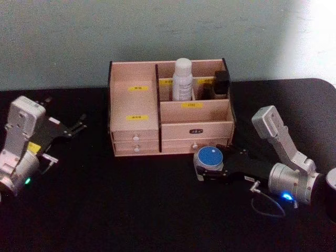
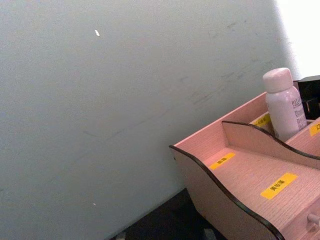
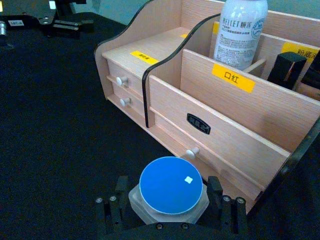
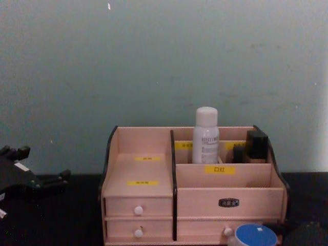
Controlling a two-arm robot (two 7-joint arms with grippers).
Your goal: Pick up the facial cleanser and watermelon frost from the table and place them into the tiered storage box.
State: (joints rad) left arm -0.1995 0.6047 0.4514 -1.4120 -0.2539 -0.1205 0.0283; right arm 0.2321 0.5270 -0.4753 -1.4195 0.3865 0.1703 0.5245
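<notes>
Right wrist view: frosted blue-lidded jar point(image 3: 171, 186) (watermelon frost) between right gripper's open fingers, before light wooden tiered box point(image 3: 235, 125); left gripper point(image 1: 82, 122) parked, spread.

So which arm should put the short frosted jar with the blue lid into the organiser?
Right: the right gripper is around the frosted blue-lidded jar, in front of the light wooden organiser; the left gripper sits parked far to the left.
</notes>
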